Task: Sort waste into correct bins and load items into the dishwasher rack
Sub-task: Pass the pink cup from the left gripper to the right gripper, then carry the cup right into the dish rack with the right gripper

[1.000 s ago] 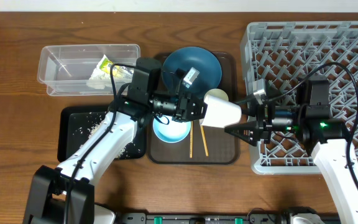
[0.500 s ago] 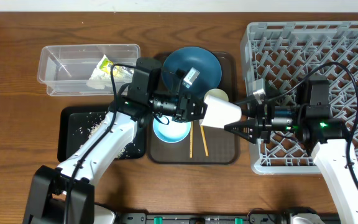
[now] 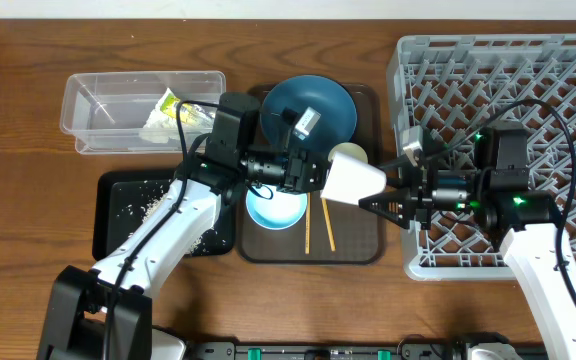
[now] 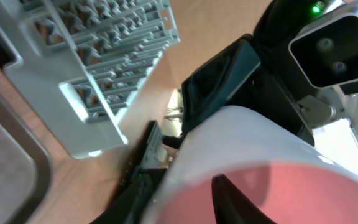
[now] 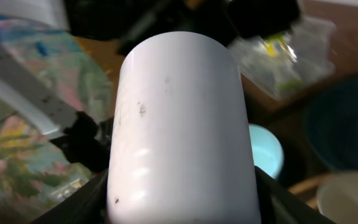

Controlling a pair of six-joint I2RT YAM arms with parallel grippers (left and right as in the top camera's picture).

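The pinkish cup (image 3: 353, 181) hangs on its side above the brown tray, between both arms. My right gripper (image 3: 373, 190) is shut on the cup (image 5: 179, 124), a finger (image 5: 79, 199) pressed to each flank. My left gripper (image 3: 318, 178) straddles the rim (image 4: 247, 143): one finger (image 4: 229, 199) inside, standing off the wall, the other outside, so it is open. Below lie the light blue bowl (image 3: 276, 208), the cream cup (image 3: 348, 154), the dark blue dish (image 3: 308, 105) and two chopsticks (image 3: 308, 225). The dishwasher rack (image 3: 528, 80) is at the right.
The clear tub (image 3: 98, 110) at the back left holds the crumpled tissue and wrapper (image 3: 168, 115). A black tray (image 3: 118, 215) with rice grains (image 3: 143, 205) lies in front of it. The brown serving tray (image 3: 363, 240) sits between the bins and the rack.
My right gripper's fingers have closed in on the cup's sides. My left gripper's jaws have parted off the cup's rim. Neither arm has shifted much.
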